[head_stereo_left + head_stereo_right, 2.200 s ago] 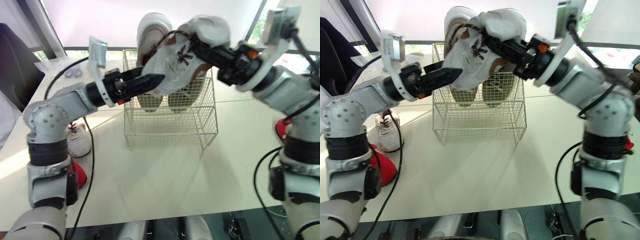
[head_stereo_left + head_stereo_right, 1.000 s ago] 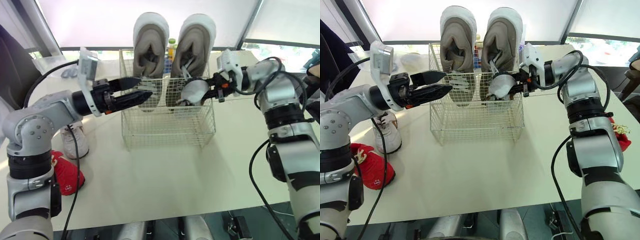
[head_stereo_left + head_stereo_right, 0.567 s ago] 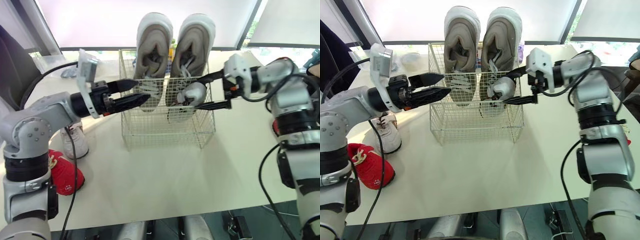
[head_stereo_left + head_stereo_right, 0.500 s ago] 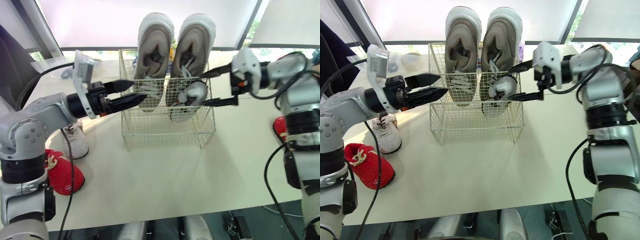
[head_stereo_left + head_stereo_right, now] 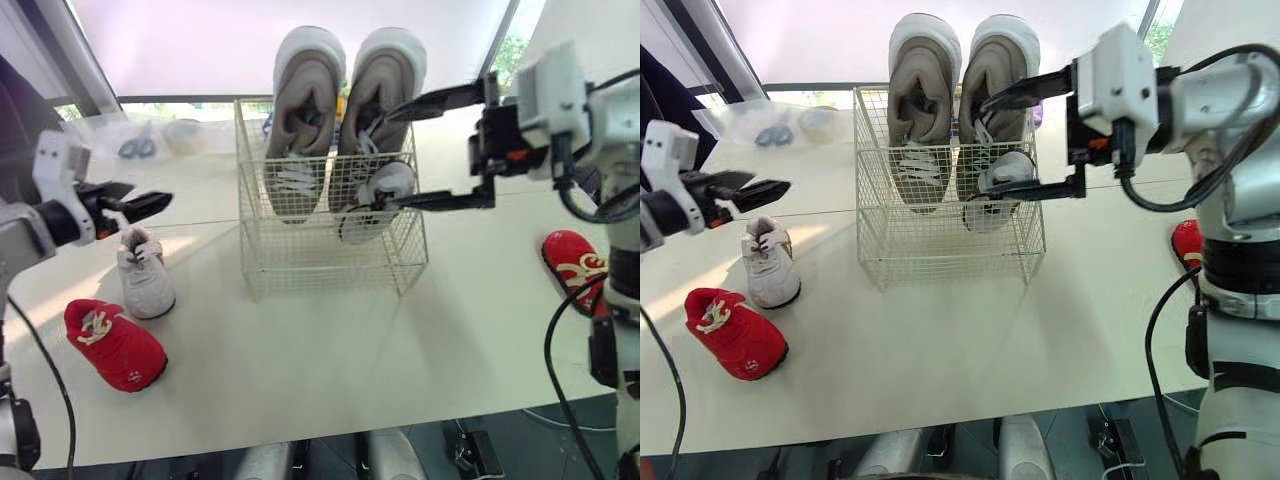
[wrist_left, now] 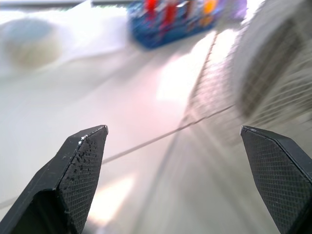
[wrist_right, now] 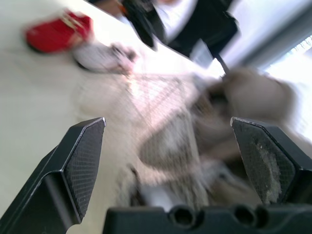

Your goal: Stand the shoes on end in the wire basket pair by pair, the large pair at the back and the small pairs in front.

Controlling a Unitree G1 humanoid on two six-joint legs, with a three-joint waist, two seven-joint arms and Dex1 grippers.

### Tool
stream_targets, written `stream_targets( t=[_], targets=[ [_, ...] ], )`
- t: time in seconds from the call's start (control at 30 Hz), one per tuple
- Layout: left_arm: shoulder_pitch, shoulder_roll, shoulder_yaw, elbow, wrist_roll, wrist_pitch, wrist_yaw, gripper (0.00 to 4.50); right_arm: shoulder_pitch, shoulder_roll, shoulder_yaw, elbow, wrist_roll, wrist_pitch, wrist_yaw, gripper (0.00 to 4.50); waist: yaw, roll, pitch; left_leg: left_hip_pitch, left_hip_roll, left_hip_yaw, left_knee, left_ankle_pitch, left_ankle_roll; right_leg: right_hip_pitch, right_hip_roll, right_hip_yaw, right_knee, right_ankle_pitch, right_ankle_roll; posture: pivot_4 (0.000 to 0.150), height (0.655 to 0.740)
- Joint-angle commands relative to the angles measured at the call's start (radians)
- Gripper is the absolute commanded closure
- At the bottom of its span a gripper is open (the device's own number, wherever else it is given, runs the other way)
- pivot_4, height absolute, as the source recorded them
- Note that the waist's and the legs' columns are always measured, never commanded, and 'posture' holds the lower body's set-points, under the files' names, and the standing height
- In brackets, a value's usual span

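From the head view, the wire basket (image 5: 300, 262) sits in the middle of the counter (image 5: 330, 370). Two big shoes (image 5: 305, 110) stand on end against its back wall, side by side. They are tall, so back there they hide part of what lies behind. One small shoe (image 5: 375, 193) stands in front of the right one, in the basket's front right corner. The right pincer (image 5: 383, 162) is wide open at that corner, one finger high and one low, holding nothing. I can't tell if the low finger touches the small shoe. The left pincer (image 5: 150, 195) is open and empty too, up over the counter's left side. Near it a white shoe (image 5: 145, 282) lies on its sole, between the basket and the left edge. I think it is the small shoe's mate, so it likely goes in next. A red shoe (image 5: 115, 343) lies near the front left corner. Another red shoe (image 5: 572, 268) lies by the right edge.

From the left wrist, the fingers (image 6: 73, 180) are spread wide with nothing between them. Beyond them is the basket's side, blurred, and a blue thing (image 6: 170, 17) I can't make out.

From the right wrist, the fingers (image 7: 73, 165) are wide apart as well. Past them are the blurred basket and a dark chair beyond the counter.
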Motion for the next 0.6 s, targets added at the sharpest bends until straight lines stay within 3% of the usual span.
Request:
stream_targets(
  t=[0.03, 0.6],
  targets=[
    [-0.065, 0.019, -0.039, 0.21, 0.117, -0.054, 0.006, 0.0, 0.001, 0.015, -0.002, -0.036, 0.018, 0.003, -0.031, 0.03, 0.008, 0.0, 0.0, 0.0, 0.0, 0.0, 0.001, 0.0, 0.0, 0.0, 0.0, 0.0, 0.0, 0.0, 0.0, 0.15, 0.74],
    [-0.217, -0.123, -0.168, 0.665, 0.385, -0.185, -0.006, 0.0, 0.051, -0.015, -0.018, -0.132, 0.067, 0.071, -0.095, 0.03, 0.021, -0.002, -0.001, 0.0, 0.0, 0.0, 0.001, 0.0, 0.001, 0.0, 0.0, 0.0, 0.0, 0.001, 0.0, 0.15, 0.74]
  ],
)
